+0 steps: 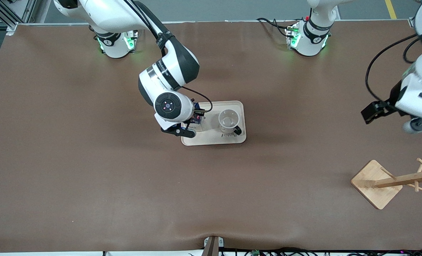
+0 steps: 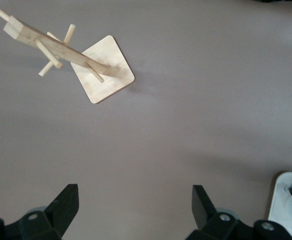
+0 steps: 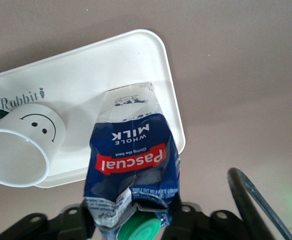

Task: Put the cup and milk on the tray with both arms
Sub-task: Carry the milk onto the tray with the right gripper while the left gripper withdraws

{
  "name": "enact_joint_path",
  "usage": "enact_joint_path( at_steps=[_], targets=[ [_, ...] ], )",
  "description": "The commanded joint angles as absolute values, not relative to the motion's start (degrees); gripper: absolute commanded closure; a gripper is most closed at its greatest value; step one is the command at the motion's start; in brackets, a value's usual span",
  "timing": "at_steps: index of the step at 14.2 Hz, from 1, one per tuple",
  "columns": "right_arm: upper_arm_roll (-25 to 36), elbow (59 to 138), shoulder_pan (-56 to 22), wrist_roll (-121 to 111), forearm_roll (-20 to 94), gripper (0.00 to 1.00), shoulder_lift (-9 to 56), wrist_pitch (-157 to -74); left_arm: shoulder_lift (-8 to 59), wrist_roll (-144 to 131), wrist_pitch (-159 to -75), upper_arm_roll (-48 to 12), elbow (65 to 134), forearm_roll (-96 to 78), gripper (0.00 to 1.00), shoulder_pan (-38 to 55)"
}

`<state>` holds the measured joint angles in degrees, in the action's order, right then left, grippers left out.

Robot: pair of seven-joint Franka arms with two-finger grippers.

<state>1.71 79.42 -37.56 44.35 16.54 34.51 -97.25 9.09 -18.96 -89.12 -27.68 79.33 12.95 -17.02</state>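
Observation:
The cream tray (image 1: 211, 138) lies mid-table. The white smiley cup (image 1: 228, 121) stands on it at the end toward the left arm, handle toward the front camera. My right gripper (image 1: 196, 120) is opening at the top of the dark blue milk (image 1: 198, 117) and lets it go upright at the tray's end toward the right arm. In the right wrist view the fingers open around the crumpled milk (image 3: 131, 155) by its green cap, its base at the tray (image 3: 111, 65) beside the cup (image 3: 21, 150); I cannot tell whether it touches. My left gripper (image 2: 136, 205) is open, empty and moves high over bare table.
A wooden peg rack (image 1: 378, 183) on a square base stands toward the left arm's end, nearer to the front camera than the tray; it also shows in the left wrist view (image 2: 103, 70). A brown mat covers the table.

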Motion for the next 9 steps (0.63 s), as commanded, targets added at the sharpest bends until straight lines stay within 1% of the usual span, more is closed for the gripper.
enact_joint_path(
  at_steps=[1,2,4,7,9],
  targets=[
    [2.46,77.52,-37.88,45.09,17.40,0.00,34.72,-95.98,5.20,-12.59,-87.63,-27.17,80.51,10.29,0.00,-19.43],
    [2.72,76.91,-37.79,45.00,17.23,0.00,34.11,-95.72,4.75,-11.79,-86.67,-25.85,80.51,10.20,0.00,-18.21],
    [2.72,74.89,-36.13,44.91,17.31,0.00,31.47,-93.53,3.09,-10.82,-84.12,-18.76,81.03,8.28,0.00,-11.81],
    [2.99,68.58,-32.54,44.47,16.79,0.00,31.20,-87.82,0.27,-9.67,-83.58,-12.68,83.92,3.71,0.00,-7.75],
    [2.90,65.67,-28.67,44.65,16.70,0.00,31.03,-82.12,-2.01,-9.67,-83.67,-7.32,86.82,3.25,0.00,-1.79]
  ],
)
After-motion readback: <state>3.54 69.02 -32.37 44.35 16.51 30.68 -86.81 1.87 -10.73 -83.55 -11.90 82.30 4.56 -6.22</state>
